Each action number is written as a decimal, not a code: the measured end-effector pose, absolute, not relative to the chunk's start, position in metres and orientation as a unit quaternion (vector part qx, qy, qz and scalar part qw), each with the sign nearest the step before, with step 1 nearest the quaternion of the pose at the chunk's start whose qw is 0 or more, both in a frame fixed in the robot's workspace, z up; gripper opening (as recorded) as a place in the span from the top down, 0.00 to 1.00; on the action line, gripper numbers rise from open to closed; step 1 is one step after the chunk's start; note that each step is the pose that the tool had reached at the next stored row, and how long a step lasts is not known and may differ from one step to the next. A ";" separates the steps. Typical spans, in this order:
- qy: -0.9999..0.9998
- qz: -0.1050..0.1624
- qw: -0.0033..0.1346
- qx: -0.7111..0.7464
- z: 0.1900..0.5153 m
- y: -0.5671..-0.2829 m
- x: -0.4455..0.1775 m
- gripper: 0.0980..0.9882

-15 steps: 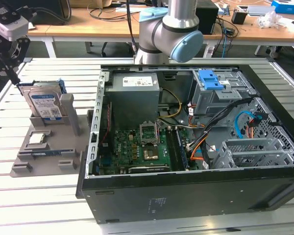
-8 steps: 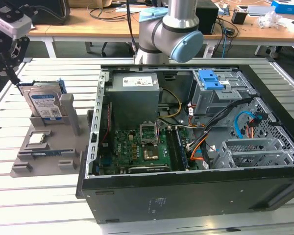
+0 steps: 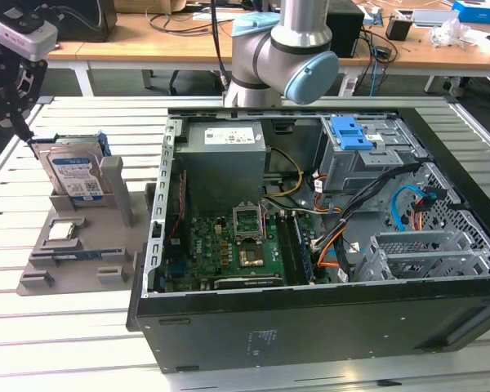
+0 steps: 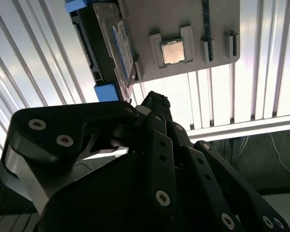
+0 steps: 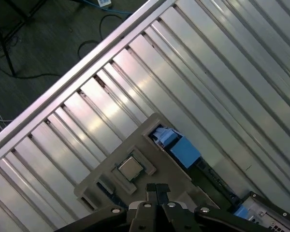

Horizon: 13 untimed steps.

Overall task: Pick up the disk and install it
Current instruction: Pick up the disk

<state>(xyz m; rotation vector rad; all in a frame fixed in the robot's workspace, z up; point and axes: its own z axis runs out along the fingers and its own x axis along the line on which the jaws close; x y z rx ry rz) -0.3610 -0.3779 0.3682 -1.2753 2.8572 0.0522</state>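
Observation:
The disk (image 3: 73, 175), a silver drive with a blue-and-white label in a blue bracket, stands on edge in a grey holder (image 3: 82, 261) at the exterior view's left. My gripper (image 3: 23, 122) hangs just above and to the left of the disk's top corner, apart from it. In the first wrist view my gripper (image 5: 155, 187) has its fingertips (image 5: 150, 189) pressed together with nothing between them, shut. The disk's blue bracket (image 5: 181, 147) lies just beyond them. In the second wrist view the gripper (image 4: 154, 99) points toward the disk (image 4: 118, 43).
A small square silver chip (image 3: 63, 231) lies in the holder, near the disk. An open computer case (image 3: 310, 245) takes up the middle and right of the slatted metal table (image 3: 65, 343). At the case's far side, a grey drive cage carries a blue plastic piece (image 3: 351, 135).

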 end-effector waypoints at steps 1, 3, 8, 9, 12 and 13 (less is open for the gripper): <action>0.911 0.017 0.006 -0.411 0.368 -0.378 -0.361 0.99; 0.905 0.017 0.006 -0.425 0.368 -0.378 -0.361 0.99; 0.890 0.017 0.005 -0.456 0.368 -0.378 -0.361 0.99; 0.888 0.017 0.005 -0.460 0.368 -0.378 -0.361 0.99; 0.879 0.017 0.005 -0.477 0.368 -0.378 -0.361 0.99; 0.876 0.017 0.005 -0.482 0.368 -0.378 -0.361 0.99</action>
